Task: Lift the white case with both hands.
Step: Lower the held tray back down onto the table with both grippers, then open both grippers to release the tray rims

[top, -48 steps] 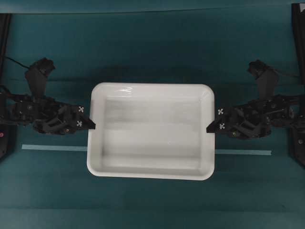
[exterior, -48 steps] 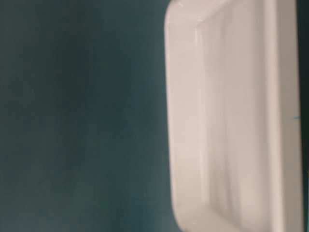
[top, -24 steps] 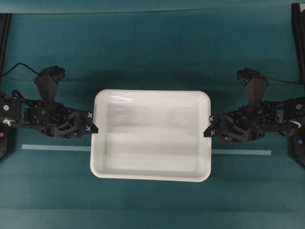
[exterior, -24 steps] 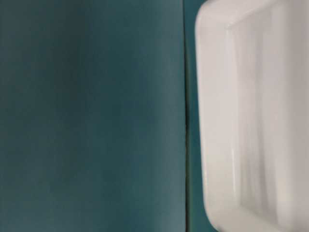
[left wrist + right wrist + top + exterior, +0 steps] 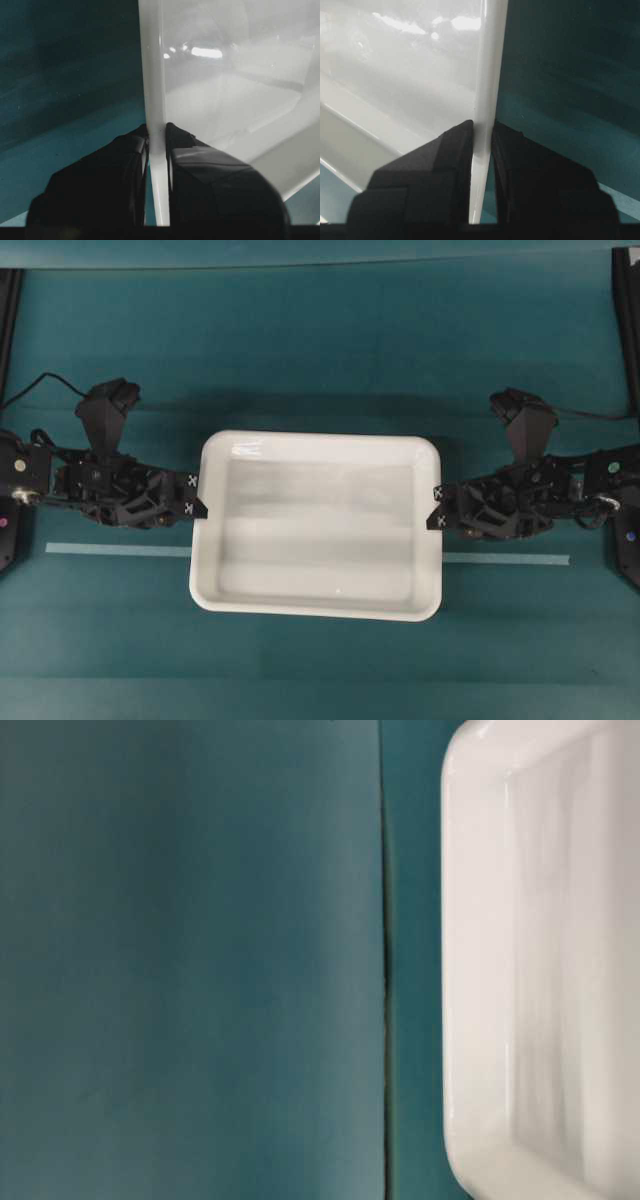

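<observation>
Both grips are in place, and the lifting part of the job looks done. In the overhead view the white case [image 5: 317,524] sits in the middle of the teal worktop [image 5: 320,350], lying across the thin pale tape strip [image 5: 115,550], which shows at either side. The left claw [image 5: 199,510] meets the case at its 9 o'clock edge and the right claw [image 5: 436,519] meets it at its 3 o'clock edge. The wrist views settle the hold: the left claw [image 5: 158,142] is clamped on the rim with one finger outside the wall and one inside, and the right claw [image 5: 482,132] pinches the opposite rim likewise. Whether the case stands clear of the worktop I cannot tell from these views; the table-level view shows only a blurred part of the case [image 5: 540,960]. I judge that what remains is raising it level, both sides together, so the shallow tray does not tip or slip from the narrow rim grips.
</observation>
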Controlling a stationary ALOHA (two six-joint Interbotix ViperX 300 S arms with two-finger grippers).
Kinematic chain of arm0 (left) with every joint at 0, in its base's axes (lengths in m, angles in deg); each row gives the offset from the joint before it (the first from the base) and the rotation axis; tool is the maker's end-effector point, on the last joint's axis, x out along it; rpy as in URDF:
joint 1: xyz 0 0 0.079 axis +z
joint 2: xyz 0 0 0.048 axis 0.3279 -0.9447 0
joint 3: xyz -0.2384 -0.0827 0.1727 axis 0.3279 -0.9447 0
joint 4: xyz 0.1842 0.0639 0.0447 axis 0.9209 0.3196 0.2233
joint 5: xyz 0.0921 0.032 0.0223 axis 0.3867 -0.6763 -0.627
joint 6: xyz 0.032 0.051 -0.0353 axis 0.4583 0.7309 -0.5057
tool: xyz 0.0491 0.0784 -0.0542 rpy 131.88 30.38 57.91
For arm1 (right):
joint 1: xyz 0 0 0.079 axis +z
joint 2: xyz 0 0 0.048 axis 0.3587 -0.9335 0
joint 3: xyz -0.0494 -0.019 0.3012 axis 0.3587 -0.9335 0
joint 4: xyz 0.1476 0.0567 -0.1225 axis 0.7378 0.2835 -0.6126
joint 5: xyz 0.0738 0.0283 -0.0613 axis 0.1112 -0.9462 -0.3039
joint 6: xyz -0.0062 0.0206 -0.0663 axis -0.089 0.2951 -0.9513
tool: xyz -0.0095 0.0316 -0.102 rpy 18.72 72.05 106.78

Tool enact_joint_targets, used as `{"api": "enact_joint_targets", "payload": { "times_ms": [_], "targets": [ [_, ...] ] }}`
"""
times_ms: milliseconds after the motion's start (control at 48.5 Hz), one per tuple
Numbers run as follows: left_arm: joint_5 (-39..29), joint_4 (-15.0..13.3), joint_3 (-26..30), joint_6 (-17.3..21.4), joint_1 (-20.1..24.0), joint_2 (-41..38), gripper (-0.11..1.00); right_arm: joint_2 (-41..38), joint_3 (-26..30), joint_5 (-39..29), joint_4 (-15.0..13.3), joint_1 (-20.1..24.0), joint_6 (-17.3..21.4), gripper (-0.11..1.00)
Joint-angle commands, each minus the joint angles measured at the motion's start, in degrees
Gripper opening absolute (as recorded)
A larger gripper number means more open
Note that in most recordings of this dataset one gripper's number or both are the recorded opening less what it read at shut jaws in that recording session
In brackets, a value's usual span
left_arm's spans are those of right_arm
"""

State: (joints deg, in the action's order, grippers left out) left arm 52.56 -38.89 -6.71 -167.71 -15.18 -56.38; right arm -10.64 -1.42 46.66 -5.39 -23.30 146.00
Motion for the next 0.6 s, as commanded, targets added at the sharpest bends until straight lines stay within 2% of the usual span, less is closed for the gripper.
{"api": "enact_joint_targets", "payload": {
  "times_ms": [0, 165, 268, 330, 413, 475, 537, 578],
  "targets": [
    [-0.44, 0.18, -1.41, 0.35, 0.7, -2.9, 0.06, -1.93, -1.85, -0.97, -0.26, 0.0, -0.79, 0.11],
    [2.55, 0.18, -1.41, 0.35, 0.7, -2.9, 0.08, -1.93, -1.58, -0.7, -0.26, -0.09, -0.79, 0.11],
    [2.9, 0.18, -1.32, 0.35, 0.7, -2.9, 0.19, -1.85, -1.49, -0.7, -0.26, -0.18, -0.79, 0.25],
    [2.81, 0.35, -1.41, 0.35, 0.7, -2.9, 0.31, -1.85, -1.32, -0.7, -0.18, -0.18, -0.79, 0.42],
    [2.64, 0.18, -1.49, 0.26, 0.7, -2.81, 0.54, -1.76, -1.05, -0.7, -0.26, -0.18, -0.97, 0.68],
    [2.55, 0.18, -1.32, 0.26, 0.7, -2.72, 0.73, -1.58, -0.88, -0.44, -0.26, -0.18, -1.23, 0.82],
    [2.46, 0.18, -1.32, 0.26, 0.7, -2.64, 0.88, -1.14, -0.7, 0.18, -0.26, -0.18, -1.85, 0.91],
    [2.46, 0.18, -1.32, 0.26, 0.7, -2.46, 0.93, -0.7, -0.7, 0.35, -0.26, -0.18, -2.11, 0.92]
  ]
}}
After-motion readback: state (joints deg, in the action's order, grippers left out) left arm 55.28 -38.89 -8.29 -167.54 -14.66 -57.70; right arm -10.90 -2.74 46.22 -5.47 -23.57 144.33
